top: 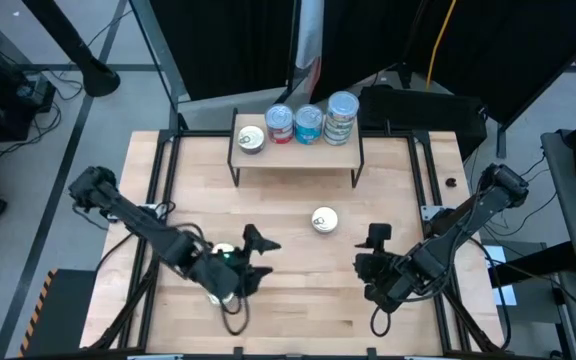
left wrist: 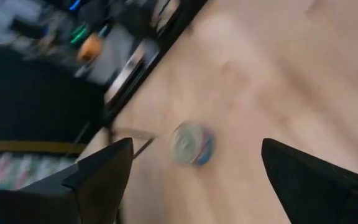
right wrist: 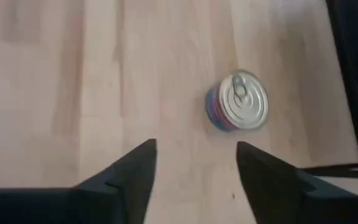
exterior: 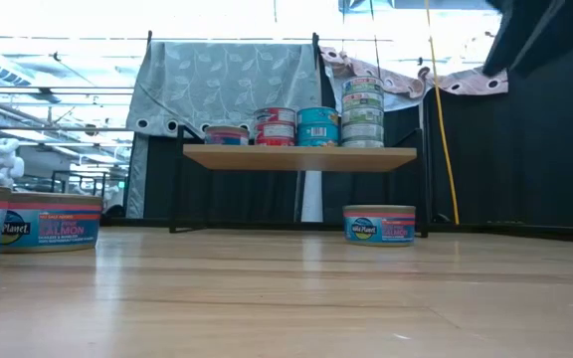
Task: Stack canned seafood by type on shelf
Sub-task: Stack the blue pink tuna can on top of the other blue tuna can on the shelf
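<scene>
The shelf (top: pixel 298 152) stands at the table's far edge, bearing one flat tin (top: pixel 252 139) and three stacks of tins (top: pixel 309 123). One loose tin with a pale lid (top: pixel 325 219) sits on the table in front of it; it also shows in the right wrist view (right wrist: pixel 241 102) and, blurred, in the left wrist view (left wrist: pixel 191 143). My left gripper (top: pixel 256 256) hovers open at the near left, pointing toward that tin. My right gripper (right wrist: pixel 197 165) hovers open on the tin's near right side, with nothing between its fingers. Two more tins (exterior: pixel 53 221) stand near the front left.
Black frame rails (top: pixel 423 170) run along the table's left and right sides. Bare wood lies between the loose tin and the near edge. The shelf's black legs (exterior: pixel 424 189) stand just behind the loose tin in the low view.
</scene>
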`<state>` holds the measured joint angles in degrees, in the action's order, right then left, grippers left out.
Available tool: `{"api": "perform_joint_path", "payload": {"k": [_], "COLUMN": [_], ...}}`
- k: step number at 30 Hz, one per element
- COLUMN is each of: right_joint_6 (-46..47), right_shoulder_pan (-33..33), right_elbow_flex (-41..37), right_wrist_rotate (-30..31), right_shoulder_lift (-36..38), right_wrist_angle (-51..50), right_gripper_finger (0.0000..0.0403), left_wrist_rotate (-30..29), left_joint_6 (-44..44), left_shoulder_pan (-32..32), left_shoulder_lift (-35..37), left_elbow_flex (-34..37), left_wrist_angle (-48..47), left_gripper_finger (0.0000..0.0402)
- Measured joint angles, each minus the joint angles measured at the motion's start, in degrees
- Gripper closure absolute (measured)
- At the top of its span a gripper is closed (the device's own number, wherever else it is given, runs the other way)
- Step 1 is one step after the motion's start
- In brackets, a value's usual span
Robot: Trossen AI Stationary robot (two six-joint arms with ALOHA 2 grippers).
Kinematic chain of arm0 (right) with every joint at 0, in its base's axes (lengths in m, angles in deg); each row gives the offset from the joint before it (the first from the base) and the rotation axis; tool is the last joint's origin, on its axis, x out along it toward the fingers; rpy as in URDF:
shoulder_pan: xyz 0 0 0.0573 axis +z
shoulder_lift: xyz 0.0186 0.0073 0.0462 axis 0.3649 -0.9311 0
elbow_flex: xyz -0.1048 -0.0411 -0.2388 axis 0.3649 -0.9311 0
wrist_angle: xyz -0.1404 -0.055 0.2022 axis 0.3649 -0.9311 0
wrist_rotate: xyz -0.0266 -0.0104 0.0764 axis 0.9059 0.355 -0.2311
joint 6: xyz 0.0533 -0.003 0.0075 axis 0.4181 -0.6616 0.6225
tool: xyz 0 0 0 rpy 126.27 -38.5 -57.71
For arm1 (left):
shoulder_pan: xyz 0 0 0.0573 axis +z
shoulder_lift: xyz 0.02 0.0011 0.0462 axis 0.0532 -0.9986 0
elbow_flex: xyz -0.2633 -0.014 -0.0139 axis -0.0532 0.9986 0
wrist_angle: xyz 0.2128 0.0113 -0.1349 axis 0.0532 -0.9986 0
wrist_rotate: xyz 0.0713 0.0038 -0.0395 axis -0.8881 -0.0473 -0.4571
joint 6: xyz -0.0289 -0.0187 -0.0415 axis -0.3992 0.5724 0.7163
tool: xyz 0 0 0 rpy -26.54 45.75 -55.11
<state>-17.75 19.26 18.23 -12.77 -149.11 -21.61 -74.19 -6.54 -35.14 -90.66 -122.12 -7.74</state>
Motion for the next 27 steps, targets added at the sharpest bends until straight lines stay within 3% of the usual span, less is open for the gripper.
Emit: {"api": "perform_joint_path", "payload": {"k": [2,5,10,16,19,22,25,27], "right_joint_6": [-0.8,-3.3,-7.9,-14.6,-17.7,-18.8,-18.0,-17.5], "right_shoulder_pan": [-1.3,-5.0,-11.2,-18.7,-21.3,-22.4,-23.0,-23.3], "right_elbow_flex": [-1.4,-4.0,-8.6,-15.0,-21.5,-29.1,-34.7,-37.0], "right_wrist_rotate": [-0.4,-0.1,-0.3,-1.7,-4.3,-4.9,-5.0,-5.8], "right_shoulder_lift": [0.0,0.0,0.0,1.8,4.2,7.7,11.3,13.3], "right_wrist_angle": [0.7,3.5,7.9,19.0,29.9,41.7,49.9,53.8], "right_gripper_finger": [0.0214,0.0279,0.0389,0.04,0.0401,0.0402,0.0402,0.0402], "left_wrist_rotate": [-5.6,-9.2,-5.8,1.4,6.0,12.5,13.7,13.6], "left_joint_6": [2.2,11.4,23.6,24.3,26.9,29.2,30.3,30.9], "left_shoulder_pan": [-0.2,0.9,4.7,8.3,10.7,12.6,14.1,15.1], "left_shoulder_lift": [-2.6,-6.2,-8.7,-9.5,-9.5,-9.6,-9.6,-9.6], "left_elbow_flex": [0.0,0.0,0.0,0.0,1.9,5.9,10.0,11.6], "left_wrist_angle": [-0.1,1.4,5.6,13.4,17.6,28.2,37.4,39.6], "left_gripper_finger": [0.0048,0.005,0.008,0.0163,0.023,0.0305,0.0375,0.0393]}}
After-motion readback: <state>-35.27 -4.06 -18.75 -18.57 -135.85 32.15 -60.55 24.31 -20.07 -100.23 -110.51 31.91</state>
